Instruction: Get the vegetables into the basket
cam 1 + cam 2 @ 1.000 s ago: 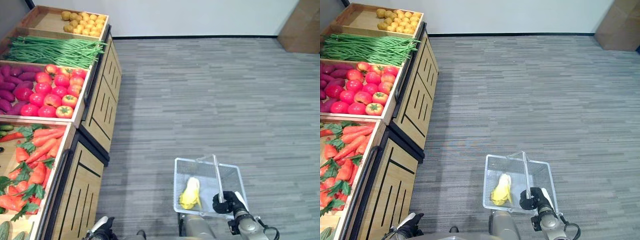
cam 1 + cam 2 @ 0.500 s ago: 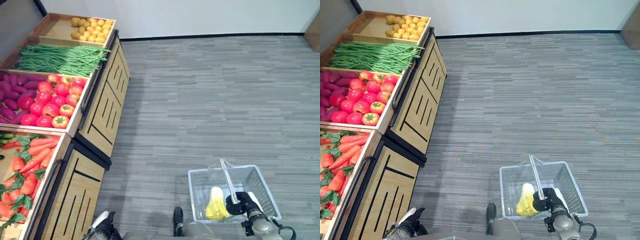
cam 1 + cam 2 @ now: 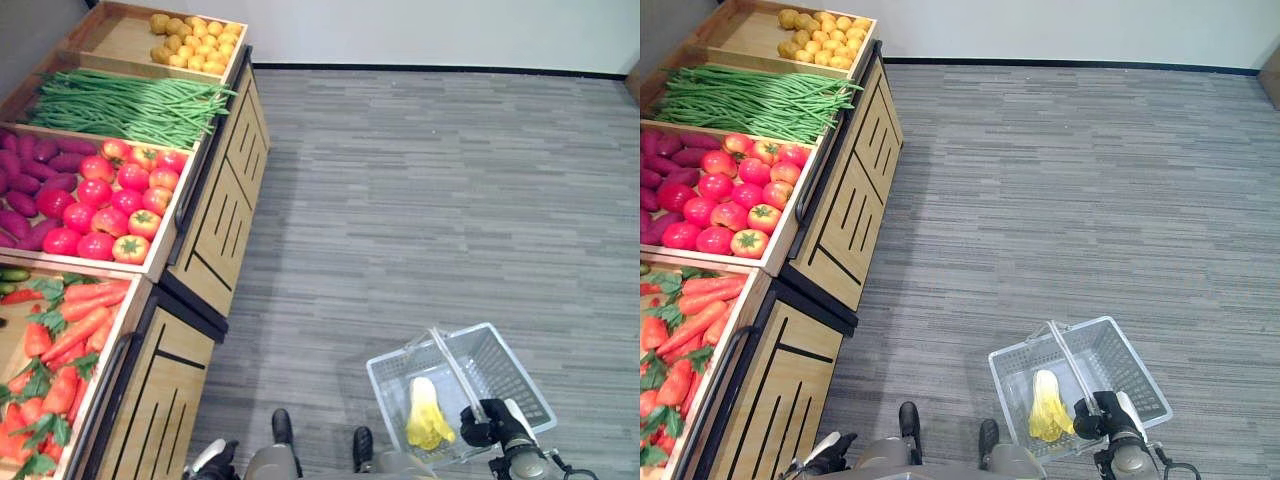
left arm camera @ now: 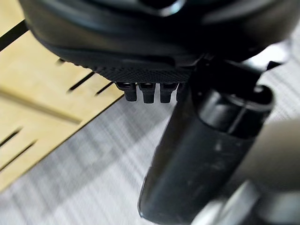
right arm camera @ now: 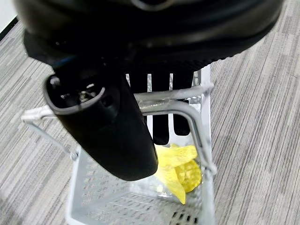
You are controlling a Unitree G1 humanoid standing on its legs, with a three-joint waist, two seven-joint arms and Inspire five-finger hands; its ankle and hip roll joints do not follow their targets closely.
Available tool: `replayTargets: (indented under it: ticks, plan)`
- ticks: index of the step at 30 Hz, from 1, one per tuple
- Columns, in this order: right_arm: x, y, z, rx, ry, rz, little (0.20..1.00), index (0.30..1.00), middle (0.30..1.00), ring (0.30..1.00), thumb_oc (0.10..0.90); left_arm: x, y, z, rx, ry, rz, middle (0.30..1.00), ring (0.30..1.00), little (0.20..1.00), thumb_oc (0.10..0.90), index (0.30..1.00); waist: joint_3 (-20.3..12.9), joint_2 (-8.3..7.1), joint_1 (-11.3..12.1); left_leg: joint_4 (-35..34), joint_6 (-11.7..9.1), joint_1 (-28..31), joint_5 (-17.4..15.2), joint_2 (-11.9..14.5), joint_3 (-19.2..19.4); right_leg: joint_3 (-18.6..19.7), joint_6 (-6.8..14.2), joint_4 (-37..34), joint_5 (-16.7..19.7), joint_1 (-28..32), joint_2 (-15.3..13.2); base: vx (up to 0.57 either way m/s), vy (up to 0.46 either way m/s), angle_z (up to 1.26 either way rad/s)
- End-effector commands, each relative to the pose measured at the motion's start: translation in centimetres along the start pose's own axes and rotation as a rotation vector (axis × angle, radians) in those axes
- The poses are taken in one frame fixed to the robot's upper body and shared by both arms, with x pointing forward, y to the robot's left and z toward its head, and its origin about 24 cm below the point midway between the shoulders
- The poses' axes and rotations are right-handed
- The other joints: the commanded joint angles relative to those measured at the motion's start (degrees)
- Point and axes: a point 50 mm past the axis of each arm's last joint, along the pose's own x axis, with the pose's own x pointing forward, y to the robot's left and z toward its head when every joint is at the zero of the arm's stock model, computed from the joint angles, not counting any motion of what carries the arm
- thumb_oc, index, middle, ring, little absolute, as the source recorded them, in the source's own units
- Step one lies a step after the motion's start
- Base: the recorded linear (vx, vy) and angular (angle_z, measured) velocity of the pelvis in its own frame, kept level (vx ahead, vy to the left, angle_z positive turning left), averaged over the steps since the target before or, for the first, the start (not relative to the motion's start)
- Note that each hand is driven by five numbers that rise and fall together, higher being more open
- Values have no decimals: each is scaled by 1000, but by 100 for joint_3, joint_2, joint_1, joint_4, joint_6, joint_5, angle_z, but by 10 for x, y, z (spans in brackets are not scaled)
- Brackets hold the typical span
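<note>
- At 5 o'clock, nearest the robot, the light-grey perforated plastic basket [image 3: 500, 365] is carried by the right robot hand [image 3: 1095, 416], whose fingers are curled round the basket's grey metal handle [image 5: 187, 105].
- One yellow-green leafy vegetable [image 3: 427, 420] is seen lying inside the basket, so the task is judged barely begun.
- The left robot hand [image 3: 212, 460] shows at 7 o'clock beside the wooden display bench [image 3: 215, 215]; its fingers are spread.
- From 9 to 11 o'clock, still to be picked: orange carrots with green tops [image 3: 70, 330], red tomatoes [image 3: 115, 205], purple sweet potatoes [image 3: 30, 185], long green beans [image 3: 120, 100], small yellow potatoes [image 3: 195, 40].
</note>
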Motion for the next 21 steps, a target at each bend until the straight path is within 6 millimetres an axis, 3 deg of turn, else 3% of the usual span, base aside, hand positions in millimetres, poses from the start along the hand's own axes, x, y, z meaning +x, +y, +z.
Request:
replayTargets:
  ticks: [1, 6, 11, 17, 19, 21]
  plan:
    - [4, -15, 28, 15, -149, -65, 300, 300, 300, 300, 400, 1, 21, -18, 3, 60, 73, 1000, 1000, 1000, 900, 1000, -231, -373, 126, 490, -25, -222, -298, -28, 34, 339, 813, 102, 732, 71, -854, 16, 124, -6]
    - [6, -7, 37, 3, -170, -42, 300, 300, 300, 300, 400, 1, 30, -23, 15, 82, 98, 1000, 1000, 1000, 900, 1000, -240, -561, 177, 206, 121, -79, -378, -245, 112, 438, 989, 140, 1202, -103, -1001, 19, 170, -7]
    - [6, -1, 35, 0, -154, -21, 300, 300, 300, 300, 400, 2, 34, -24, 0, 82, 113, 1000, 1000, 1000, 900, 1000, -182, -543, 243, 126, 251, 90, -454, -345, -15, 561, 979, 945, 1462, -369, -947, 38, 115, -8]
    - [8, -1, 47, -7, -196, -19, 300, 300, 300, 300, 400, 3, 35, -18, -10, 55, 117, 1000, 1000, 1000, 900, 1000, -75, -454, 140, 141, 191, 328, -586, -339, -280, 757, 825, 529, 1142, -943, -600, 128, -16, 33]
    - [9, -4, 49, -17, -206, -27, 300, 300, 300, 300, 400, 3, 34, -14, -50, 49, 120, 1000, 1000, 1000, 900, 1000, 5, -456, -18, 351, 131, 510, -821, -391, -646, 1107, 873, 56, 1225, -1168, -418, 322, -153, 62]
    - [8, -3, 47, -11, -200, -21, 300, 300, 300, 300, 400, 2, 31, -16, -71, 59, 112, 1000, 1000, 1000, 900, 1000, -49, -463, -77, 450, 109, 593, -921, -409, -920, 1286, 827, 145, 1093, -1072, -279, 225, -156, 102]
